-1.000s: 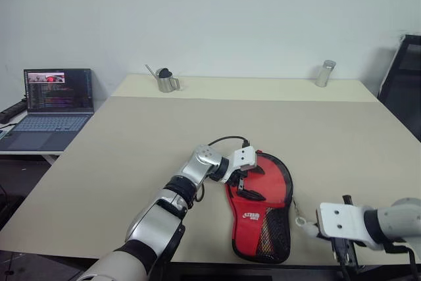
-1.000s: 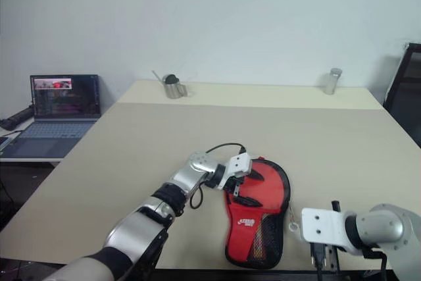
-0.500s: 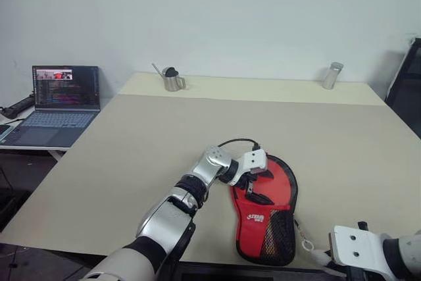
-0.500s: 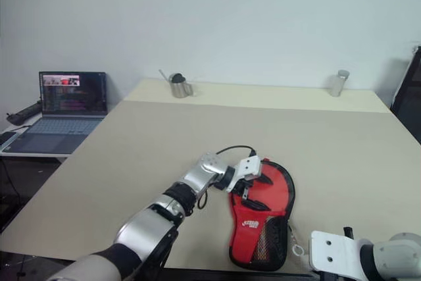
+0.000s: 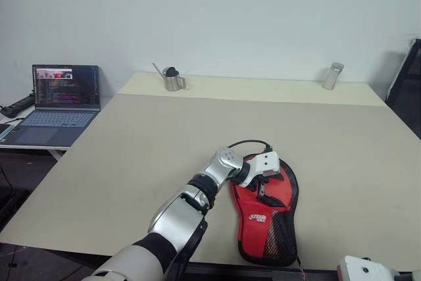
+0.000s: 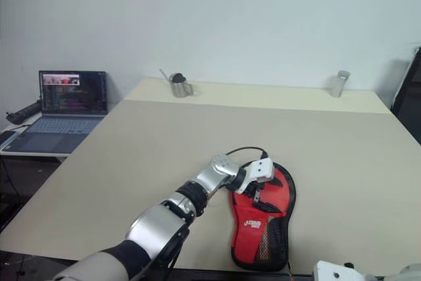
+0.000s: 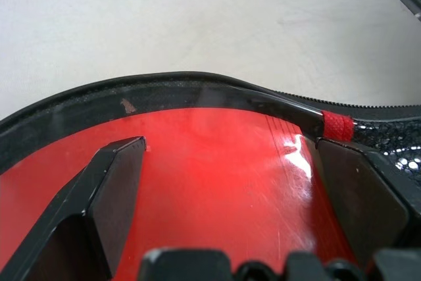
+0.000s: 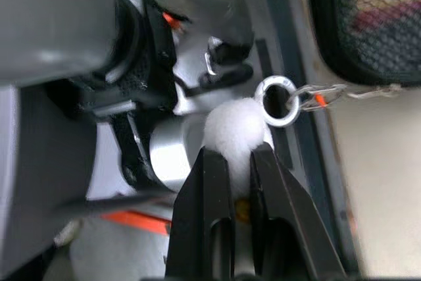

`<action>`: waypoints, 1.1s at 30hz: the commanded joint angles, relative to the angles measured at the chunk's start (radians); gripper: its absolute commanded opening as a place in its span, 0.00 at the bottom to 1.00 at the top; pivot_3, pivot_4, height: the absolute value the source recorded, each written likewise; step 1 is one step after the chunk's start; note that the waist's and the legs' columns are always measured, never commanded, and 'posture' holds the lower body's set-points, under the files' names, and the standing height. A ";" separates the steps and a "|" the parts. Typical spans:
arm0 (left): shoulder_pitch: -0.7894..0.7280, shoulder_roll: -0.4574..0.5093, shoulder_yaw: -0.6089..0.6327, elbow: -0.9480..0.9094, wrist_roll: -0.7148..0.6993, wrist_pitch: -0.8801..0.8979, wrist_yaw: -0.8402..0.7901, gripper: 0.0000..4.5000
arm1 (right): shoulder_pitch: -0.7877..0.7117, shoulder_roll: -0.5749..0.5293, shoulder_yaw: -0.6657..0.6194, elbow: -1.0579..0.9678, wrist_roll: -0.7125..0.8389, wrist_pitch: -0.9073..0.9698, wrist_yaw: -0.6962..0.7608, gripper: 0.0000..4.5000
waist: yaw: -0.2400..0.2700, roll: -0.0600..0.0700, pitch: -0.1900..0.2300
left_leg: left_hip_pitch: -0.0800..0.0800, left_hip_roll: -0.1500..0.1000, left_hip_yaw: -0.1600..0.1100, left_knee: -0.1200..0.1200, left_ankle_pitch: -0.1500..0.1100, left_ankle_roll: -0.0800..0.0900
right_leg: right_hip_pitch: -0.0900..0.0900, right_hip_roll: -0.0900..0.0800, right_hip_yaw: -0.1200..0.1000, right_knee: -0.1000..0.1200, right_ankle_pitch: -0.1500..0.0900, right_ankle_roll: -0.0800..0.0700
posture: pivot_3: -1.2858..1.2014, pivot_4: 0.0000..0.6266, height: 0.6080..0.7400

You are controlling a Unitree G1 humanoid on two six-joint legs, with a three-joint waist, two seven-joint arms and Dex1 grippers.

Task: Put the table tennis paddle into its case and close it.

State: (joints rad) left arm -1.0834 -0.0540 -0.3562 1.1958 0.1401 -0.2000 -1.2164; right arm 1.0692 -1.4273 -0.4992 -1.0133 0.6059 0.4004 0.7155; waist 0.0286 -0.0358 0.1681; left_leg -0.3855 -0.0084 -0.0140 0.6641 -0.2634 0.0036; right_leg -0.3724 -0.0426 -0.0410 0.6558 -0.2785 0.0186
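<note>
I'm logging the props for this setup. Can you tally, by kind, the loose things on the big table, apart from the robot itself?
Paddle case with its zip-pull chain, ring and white ball: 1
Small metal jug: 1
Metal cylinder: 1
Total: 3

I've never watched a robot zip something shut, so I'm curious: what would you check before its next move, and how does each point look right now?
1. Case flat on the table, red side up: ok.
2. Left gripper over the case's round end, fingers spread wide above the red face: ok.
3. Right gripper has the zip's white puff, fingers shut on it: ok.
4. Ring and chain join the puff to the case: ok.
5. Paddle fully inside the case: cannot tell.
6. Zip closed all round: cannot tell.
</note>
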 commanded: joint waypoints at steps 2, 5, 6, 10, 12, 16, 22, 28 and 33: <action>-0.005 -0.014 -0.007 0.026 0.033 -0.002 0.012 1.00 | -0.007 -0.098 -0.003 -0.034 0.098 -0.049 -0.150 0.00 | -0.001 0.000 0.000 | 0.000 0.000 0.000 0.000 0.000 0.000 | 0.000 0.000 0.000 -0.001 0.000 0.000 | 0.52 0.24 1.00; 0.001 -0.005 -0.004 0.023 0.035 -0.007 0.005 1.00 | -0.060 -0.153 0.008 -0.034 0.142 -0.017 -0.223 0.00 | -0.001 -0.001 0.001 | -0.001 0.000 0.000 0.000 0.000 0.000 | 0.000 0.000 0.000 -0.002 0.000 0.000 | 0.52 0.24 1.00; 0.005 0.001 -0.003 0.020 0.036 -0.009 0.003 1.00 | -0.079 -0.170 0.014 -0.034 0.165 -0.006 -0.239 0.00 | -0.001 -0.001 0.000 | -0.001 0.000 0.000 0.000 0.000 0.000 | 0.000 0.000 0.000 -0.002 0.000 0.000 | 0.52 0.24 1.00; 0.020 0.029 0.004 0.007 0.035 -0.011 -0.006 1.00 | -0.176 -0.198 0.009 -0.034 0.273 0.023 -0.261 0.27 | -0.003 0.000 0.000 | -0.003 0.001 0.000 -0.001 0.000 0.000 | 0.000 0.000 0.000 -0.005 0.001 0.001 | 0.52 0.24 1.00; 0.030 0.042 0.006 -0.002 0.034 -0.008 -0.009 1.00 | -0.232 -0.203 0.010 -0.034 0.339 0.040 -0.258 0.43 | -0.004 0.000 0.000 | -0.003 0.001 -0.001 -0.001 0.000 0.000 | 0.000 0.000 0.000 -0.007 0.001 0.002 | 0.52 0.24 1.00; 0.057 0.064 0.007 -0.030 0.034 0.000 -0.019 1.00 | -0.356 -0.192 0.004 -0.034 0.461 0.097 -0.252 0.74 | -0.007 0.000 0.000 | -0.003 0.002 -0.001 -0.001 0.000 0.000 | 0.000 0.001 0.000 -0.007 0.002 0.001 | 0.52 0.24 1.00; 0.108 0.102 0.003 -0.106 0.024 0.020 -0.044 1.00 | -0.595 -0.126 0.065 0.001 0.562 0.189 -0.264 0.99 | -0.010 0.000 0.000 | -0.003 0.003 0.000 -0.001 0.000 0.000 | 0.000 0.001 0.000 -0.007 0.002 0.001 | 0.52 0.24 1.00; 0.182 0.187 0.089 -0.368 -0.119 0.142 -0.138 1.00 | -0.940 0.042 0.330 0.223 0.407 0.191 -0.280 0.99 | -0.025 0.000 0.002 | -0.002 0.004 0.000 -0.002 0.000 0.000 | -0.001 0.003 0.001 -0.007 0.002 0.000 | 0.52 0.24 1.00; 0.298 0.345 0.148 -0.729 -0.230 0.353 -0.180 1.00 | -1.105 0.252 0.493 0.418 0.153 0.133 -0.234 0.99 | -0.029 0.002 0.003 | -0.009 0.004 0.000 -0.001 0.000 0.000 | -0.008 0.003 0.002 -0.004 0.006 -0.006 | 0.52 0.24 1.00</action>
State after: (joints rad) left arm -0.8010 0.2672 -0.2417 0.6075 -0.0343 0.0849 -1.3771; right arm -0.0047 -1.2093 -0.0261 -0.6358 0.8372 0.5772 0.4584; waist -0.0001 -0.0335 0.1713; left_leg -0.3962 -0.0051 -0.0138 0.6632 -0.2631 0.0036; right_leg -0.3832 -0.0397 -0.0388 0.6529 -0.2729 0.0129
